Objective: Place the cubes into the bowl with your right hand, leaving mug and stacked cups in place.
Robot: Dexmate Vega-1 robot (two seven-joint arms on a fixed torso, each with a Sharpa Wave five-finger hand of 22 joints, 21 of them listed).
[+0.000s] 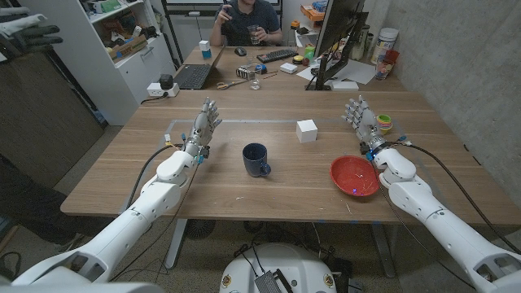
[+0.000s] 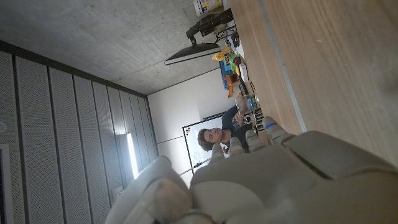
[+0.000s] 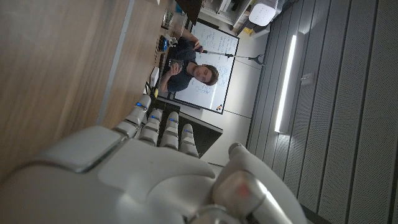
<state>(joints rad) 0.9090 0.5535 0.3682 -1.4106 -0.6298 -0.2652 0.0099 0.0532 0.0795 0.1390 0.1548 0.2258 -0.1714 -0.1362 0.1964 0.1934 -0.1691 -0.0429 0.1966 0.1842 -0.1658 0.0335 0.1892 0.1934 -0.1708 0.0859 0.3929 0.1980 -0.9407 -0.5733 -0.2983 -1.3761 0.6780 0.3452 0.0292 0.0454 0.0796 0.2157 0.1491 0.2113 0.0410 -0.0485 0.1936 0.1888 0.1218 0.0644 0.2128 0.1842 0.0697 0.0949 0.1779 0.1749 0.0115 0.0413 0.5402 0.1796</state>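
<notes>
Right robot hand (image 1: 361, 120) waits spread and empty beside the bowl (image 1: 353, 176), cube (image 1: 306, 130) untouched on the counter (image 1: 244, 191); a reach toward it likely comes next

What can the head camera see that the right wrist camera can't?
Only the head view has the white cube, the dark blue mug, the red bowl, the stacked cups and the left robot hand. Only the right wrist view has the long ceiling light. Both have the right robot hand, the wooden table and a person sitting behind it.
</notes>
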